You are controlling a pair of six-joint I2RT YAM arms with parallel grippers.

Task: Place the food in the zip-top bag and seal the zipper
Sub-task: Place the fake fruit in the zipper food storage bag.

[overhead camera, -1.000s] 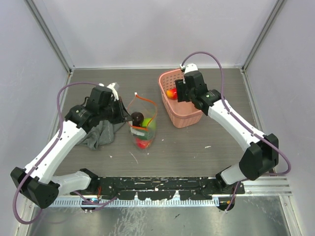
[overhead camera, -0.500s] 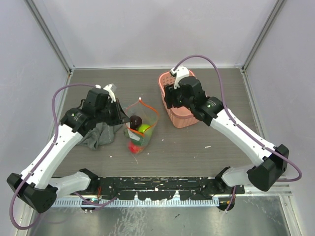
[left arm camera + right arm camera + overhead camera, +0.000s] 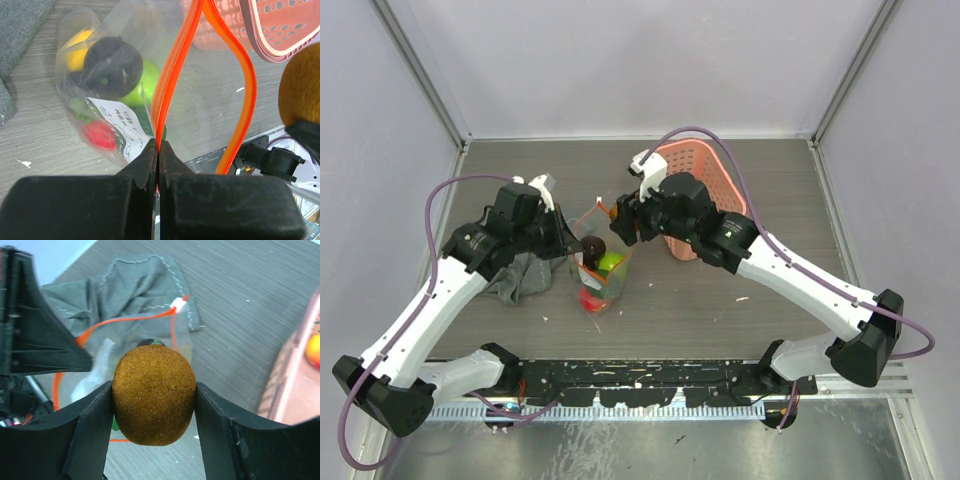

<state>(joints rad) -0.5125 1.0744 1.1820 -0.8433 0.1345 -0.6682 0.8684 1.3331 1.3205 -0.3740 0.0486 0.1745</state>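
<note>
Right wrist: round fruit, perhaps an orange

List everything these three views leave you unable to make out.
- Top view: the right arm covers part of the pink basket, hiding some of its contents.
- Right wrist view: the orange fruit blocks the mouth of the zip-top bag, and the picture's right edge cuts off the basket.
- Left wrist view: the label has print too small to read.

Agape zip-top bag [image 3: 601,289] mouth; basket [image 3: 717,168] nearby
</note>
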